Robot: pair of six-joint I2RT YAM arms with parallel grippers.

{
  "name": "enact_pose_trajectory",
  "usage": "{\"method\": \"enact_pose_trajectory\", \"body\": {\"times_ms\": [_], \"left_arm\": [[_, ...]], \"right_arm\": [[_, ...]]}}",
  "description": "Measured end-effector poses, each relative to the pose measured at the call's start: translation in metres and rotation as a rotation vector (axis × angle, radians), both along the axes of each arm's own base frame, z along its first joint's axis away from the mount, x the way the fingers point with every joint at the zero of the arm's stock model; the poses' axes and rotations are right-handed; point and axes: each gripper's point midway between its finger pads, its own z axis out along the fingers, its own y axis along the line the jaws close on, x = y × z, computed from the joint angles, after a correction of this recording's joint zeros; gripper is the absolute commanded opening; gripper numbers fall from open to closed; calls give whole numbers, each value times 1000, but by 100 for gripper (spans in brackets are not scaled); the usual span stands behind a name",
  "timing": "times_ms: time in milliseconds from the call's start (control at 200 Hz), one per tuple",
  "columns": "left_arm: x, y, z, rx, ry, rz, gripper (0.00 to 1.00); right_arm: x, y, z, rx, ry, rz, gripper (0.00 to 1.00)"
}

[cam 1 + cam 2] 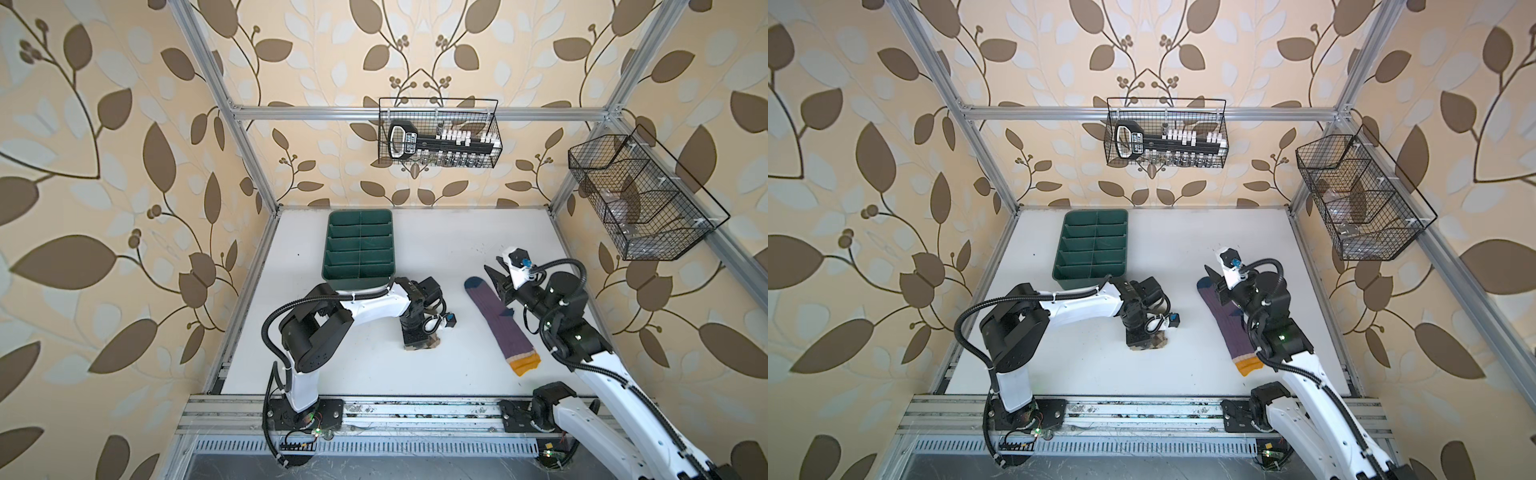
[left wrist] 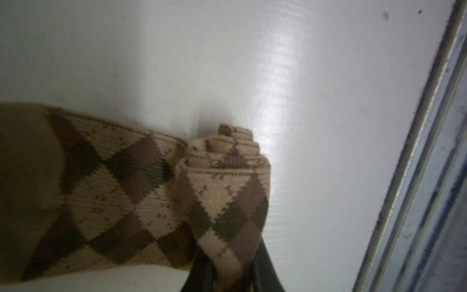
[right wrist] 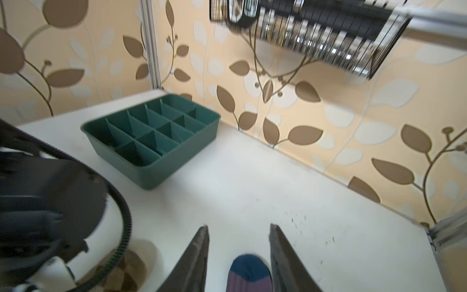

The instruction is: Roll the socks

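The tan argyle sock (image 2: 227, 192) lies on the white table, one end wound into a tight roll and the rest flat. My left gripper (image 2: 232, 278) is shut on that roll. From above, only a corner of this sock (image 1: 433, 344) shows under the gripper (image 1: 417, 338). The purple sock (image 1: 496, 324) lies flat and straight, with its dark blue toe away from me and its orange-yellow cuff (image 1: 524, 363) near the front. My right gripper (image 3: 238, 228) is open well above the toe (image 3: 249, 266), with nothing between its fingers. In a top view it (image 1: 1213, 282) hangs over the toe end.
A green divided tray (image 1: 357, 286) stands at the back left, close behind the left arm. Two black wire baskets hang on the frame, one on the back wall (image 1: 440, 133) and one on the right (image 1: 640, 199). The aluminium frame rail (image 2: 417, 177) runs near the rolled sock.
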Motion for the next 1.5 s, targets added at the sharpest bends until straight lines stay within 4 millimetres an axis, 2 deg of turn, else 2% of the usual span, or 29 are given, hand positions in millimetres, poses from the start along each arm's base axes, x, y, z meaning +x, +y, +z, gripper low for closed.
{"method": "enact_pose_trajectory", "body": {"times_ms": [80,175,245,335,475,735,915,1105,1500], "left_arm": [[1,-1,0,0,87,23,0],[2,-2,0,2,185,54,0],[3,-3,-1,3,249,76,0],[4,-3,0,3,307,100,0],[4,-2,0,-6,345,121,2],[4,-2,0,-7,357,131,2],[4,-2,0,-7,358,134,2],[8,1,-1,-1,360,157,3],[12,9,-1,16,341,174,12]], "right_arm": [[-17,16,7,-31,-56,76,38],[-45,58,-5,-147,-77,242,39],[-71,91,-27,-280,-79,373,40],[-100,119,-58,-461,-92,503,41],[-121,133,-116,-725,-80,593,41],[-120,144,-211,-1047,4,629,43],[-107,149,-247,-1122,42,605,44],[-93,157,-253,-1107,27,556,40],[-82,165,-253,-1096,23,509,13]]}}
